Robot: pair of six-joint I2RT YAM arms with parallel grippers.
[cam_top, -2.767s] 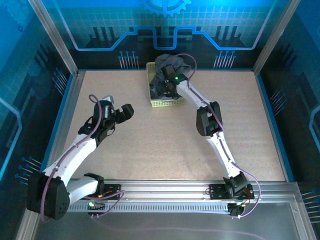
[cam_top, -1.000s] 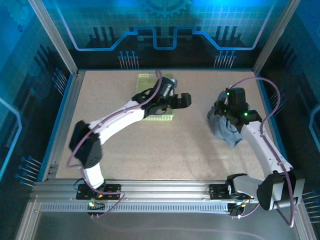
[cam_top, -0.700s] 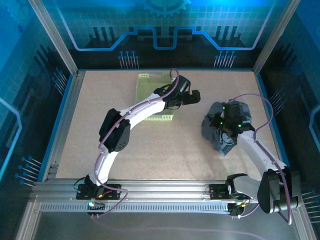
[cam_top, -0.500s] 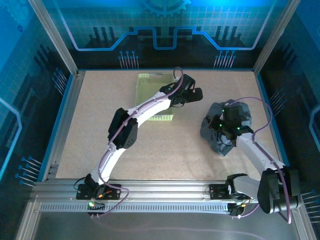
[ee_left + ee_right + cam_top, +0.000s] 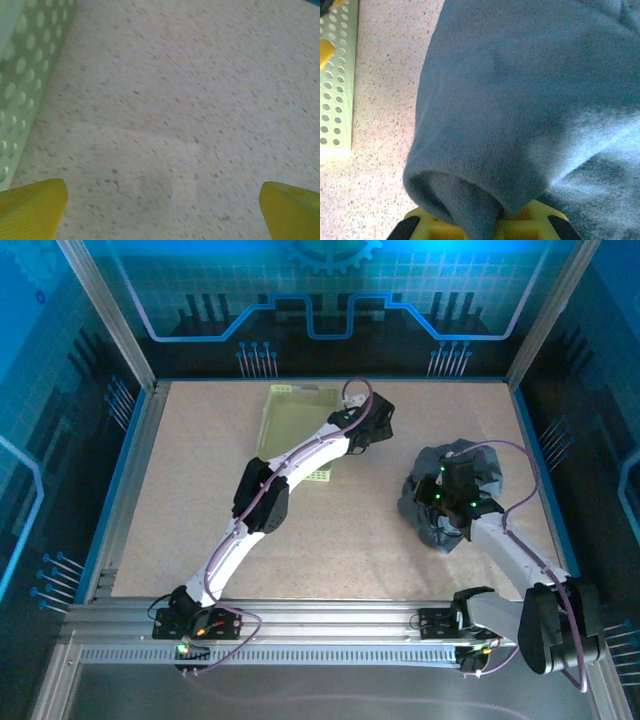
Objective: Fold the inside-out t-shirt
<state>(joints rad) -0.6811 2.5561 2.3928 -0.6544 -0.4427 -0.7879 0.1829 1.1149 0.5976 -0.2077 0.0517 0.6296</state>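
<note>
The inside-out t-shirt (image 5: pixel 418 512) lay as a bunched, dark slate-grey heap on the right half of the bench (image 5: pixel 200 470), well clear of the pale green lattice basket (image 5: pixel 290 425). Crumpled like that, it showed no long axis, collar or hem to line a fold up against.

The right arm was plainly the nearer one. The right pincer (image 5: pixel 447 502) sat on the middle of the heap. In its wrist view a rolled edge of the cloth (image 5: pixel 520 100) ran down between the yellow fingers (image 5: pixel 540 222) and covered most of them. I judged the right pincer (image 5: pixel 485 227) to be closed on that fold, with the rest of the garment spreading away from it.

The left pincer (image 5: pixel 378 418) was stretched out to the far side, just beside the basket's right wall. From there the shirt lay to its right and nearer the arm bases, with a strip of bare bench between them. Its wrist view showed the two yellow fingertips (image 5: pixel 32 207) spread wide over speckled bench top, holding nothing, the basket wall (image 5: pixel 25 75) at the left.

Folding had not begun. The next move would probably need the left pincer to grip the basket and lift it away to the left, while the heap stayed in the right pincer.
</note>
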